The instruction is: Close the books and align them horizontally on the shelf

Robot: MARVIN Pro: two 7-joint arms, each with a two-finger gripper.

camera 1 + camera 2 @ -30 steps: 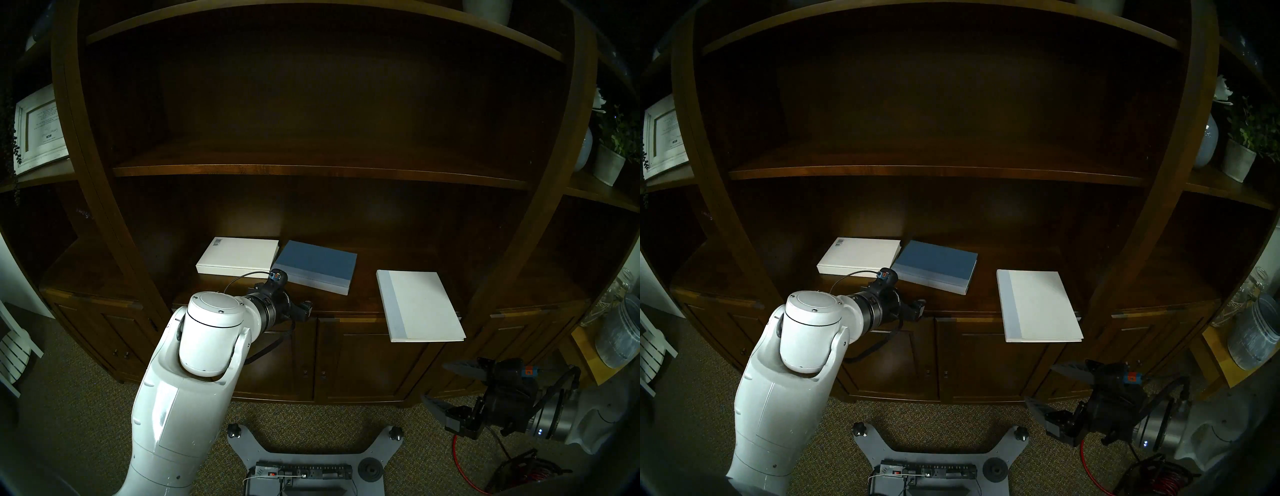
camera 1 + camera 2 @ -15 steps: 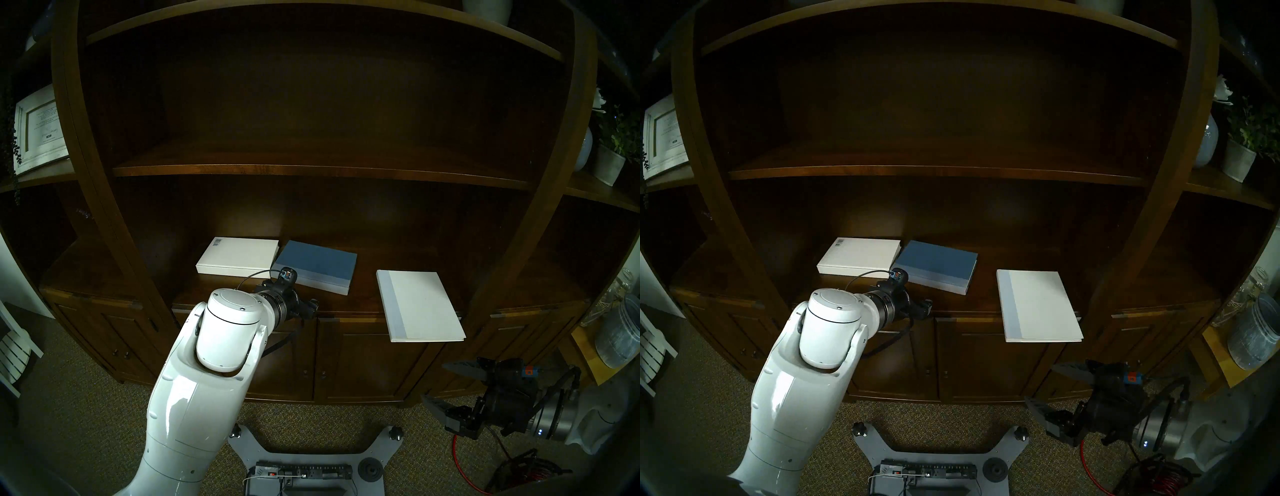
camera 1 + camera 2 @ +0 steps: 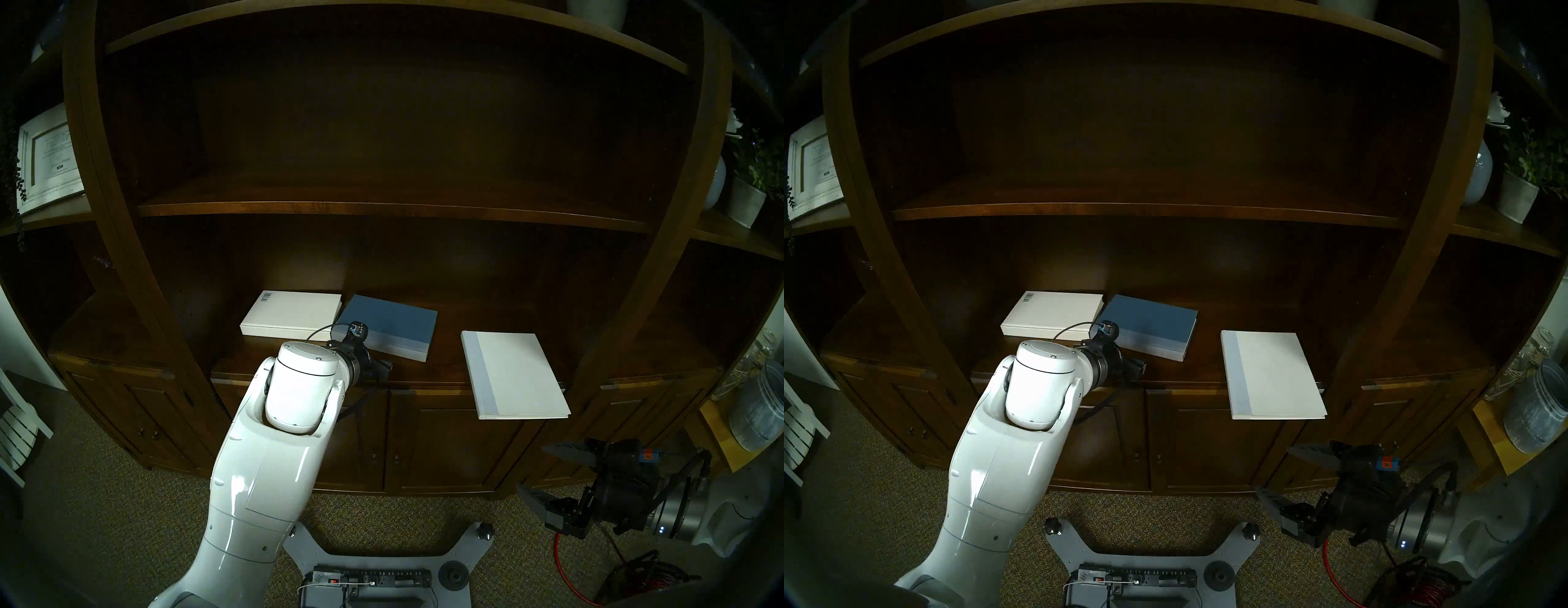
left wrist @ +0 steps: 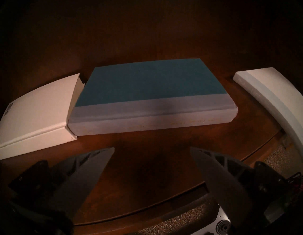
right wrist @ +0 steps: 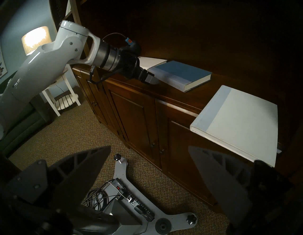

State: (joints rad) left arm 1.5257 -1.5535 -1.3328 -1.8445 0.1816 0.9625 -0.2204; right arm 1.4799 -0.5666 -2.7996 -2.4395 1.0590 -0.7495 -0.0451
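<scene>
Three closed books lie flat on the dark wooden shelf point(image 3: 445, 361). A white book with a barcode point(image 3: 292, 316) is on the left, and a skewed blue book point(image 3: 388, 329) touches its right end. To the right, a white book with a grey-blue spine strip point(image 3: 513, 373) overhangs the shelf's front edge. My left gripper point(image 4: 152, 148) is open just in front of the blue book's point(image 4: 152, 85) pale spine, above the shelf point(image 4: 164, 139), holding nothing. My right gripper point(image 3: 532, 467) hangs open and empty, low before the cabinet doors, below the overhanging book point(image 5: 242, 121).
A thinner upper board point(image 3: 382, 208) spans above the books. A white-framed picture point(image 3: 46, 157) stands at far left, a potted plant point(image 3: 746, 199) and jars point(image 3: 759, 407) at far right. My base plate point(image 3: 373, 564) and a red cable point(image 3: 564, 569) lie on the carpet.
My left arm has swung right and forward, bringing its open gripper up to the blue book's spine. The books and the right arm have not moved.
</scene>
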